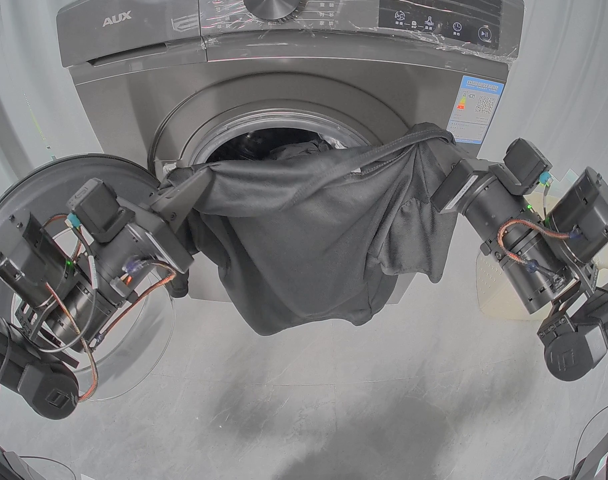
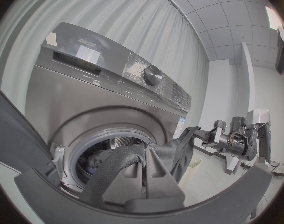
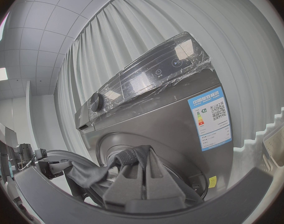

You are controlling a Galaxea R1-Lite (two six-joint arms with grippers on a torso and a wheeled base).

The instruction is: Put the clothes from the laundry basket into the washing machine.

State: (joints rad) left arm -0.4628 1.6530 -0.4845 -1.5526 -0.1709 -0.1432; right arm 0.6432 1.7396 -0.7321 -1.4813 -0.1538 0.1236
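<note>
Pinching the dark cloth (image 1: 297, 235) tight, left gripper (image 1: 174, 191) and right gripper (image 1: 441, 151) should push it deep inside the washing machine (image 1: 357, 75).

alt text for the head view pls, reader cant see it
The left gripper and right gripper hold a dark grey garment stretched between them in front of the open washing machine. The cloth sags well below the drum opening. The door stands open at the left.

Lab-type rm: curtain backdrop (image 3: 148, 22), panel ceiling (image 2: 229, 22), film-wrapped washing machine (image 1: 304, 68).
</note>
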